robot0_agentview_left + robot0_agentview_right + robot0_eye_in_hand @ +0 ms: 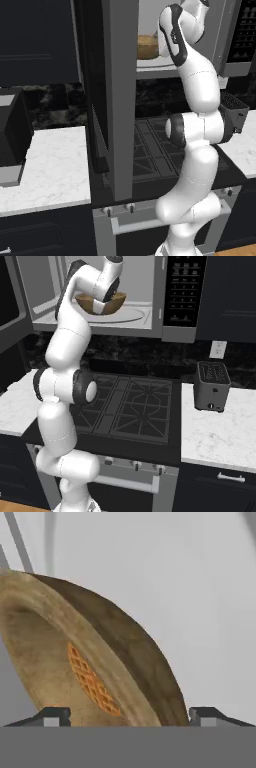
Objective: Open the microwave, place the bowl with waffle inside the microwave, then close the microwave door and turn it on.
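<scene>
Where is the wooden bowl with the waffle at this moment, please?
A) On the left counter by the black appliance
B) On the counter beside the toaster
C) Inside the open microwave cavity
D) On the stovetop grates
C: the bowl sits in the pale cavity of the microwave, over the turntable, with the microwave door swung open and the waffle inside it.

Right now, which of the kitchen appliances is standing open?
The large grey-framed microwave above the stove: its door is swung wide and the tan wooden bowl sits inside. The slotted grey toaster and black boxy appliance have no open door.
</scene>
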